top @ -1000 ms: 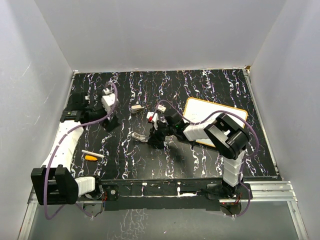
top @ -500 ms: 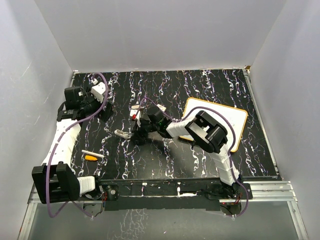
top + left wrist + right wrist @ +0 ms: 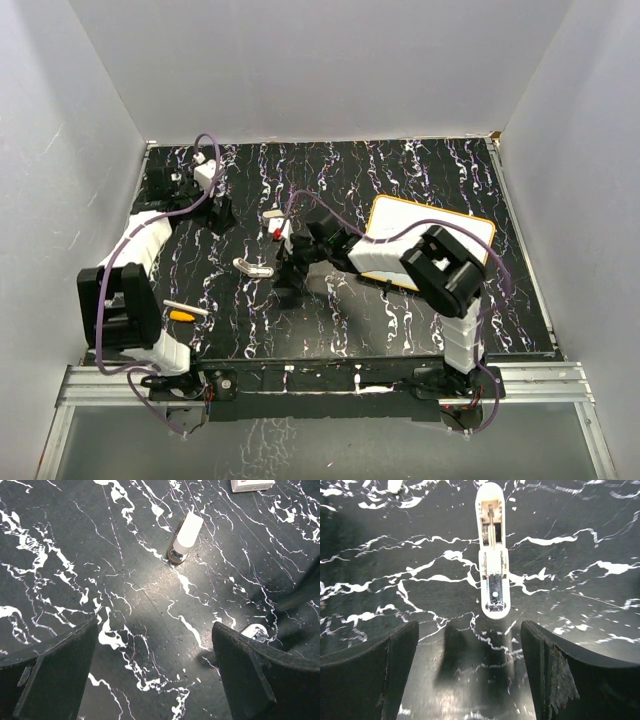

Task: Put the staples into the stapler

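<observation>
We find the stapler point(image 3: 253, 267) mid-table point(image 3: 400, 170), the staples point(image 3: 272, 214) just behind it — the pen point(image 3: 187, 308) and cap point(image 3: 181, 316) nearer, leftward; the board point(image 3: 430, 215) lies right.

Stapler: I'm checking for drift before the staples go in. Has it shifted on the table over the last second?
Yes. The stapler now lies further left on the table, farther from the orange-rimmed whiteboard than a second ago.

white stapler point(image 3: 492, 550) lying opened flat, inside facing up; small cream staples box point(image 3: 272, 214) apart, farther back
</observation>
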Tool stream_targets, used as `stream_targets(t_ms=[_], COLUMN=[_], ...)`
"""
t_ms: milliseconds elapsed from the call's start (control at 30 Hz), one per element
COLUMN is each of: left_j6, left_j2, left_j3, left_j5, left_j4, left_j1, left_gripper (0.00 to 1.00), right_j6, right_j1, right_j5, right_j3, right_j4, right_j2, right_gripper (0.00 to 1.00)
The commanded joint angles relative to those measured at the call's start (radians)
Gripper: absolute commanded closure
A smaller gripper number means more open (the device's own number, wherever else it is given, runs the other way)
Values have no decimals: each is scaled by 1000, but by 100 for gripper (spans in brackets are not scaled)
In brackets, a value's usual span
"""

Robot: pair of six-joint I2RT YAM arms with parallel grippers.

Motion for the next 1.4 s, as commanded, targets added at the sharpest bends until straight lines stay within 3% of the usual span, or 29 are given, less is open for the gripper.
stream_targets(t_ms=[0,333,567,867,1233,1367], left_j6=[49,218,326,348,284,290], left_j2=[91,319,450,504,501,480], left_j3=[77,111,189,174,105,114], left_j5=[56,167,191,194,173,187], left_j4=[26,147,91,175,278,239], left_j1=[-37,-113,-184,-210,-212,-212], left_gripper=[7,21,35,49,84,95], right_j6=[-97,-203,-200,-151,-142,-142], right_j1=[-57,-205,-280,-349,-360,-360], right_j5=[-67,-185,-209,-274,-278,-266], right_j3=[10,-35,-131,-196,-195,-176], right_j4=[-169,-493,-517,-455,-443,-449], right_j2=[-183,-507,-633,-678,-654,-637], right_gripper=[15,14,14,14,14,14])
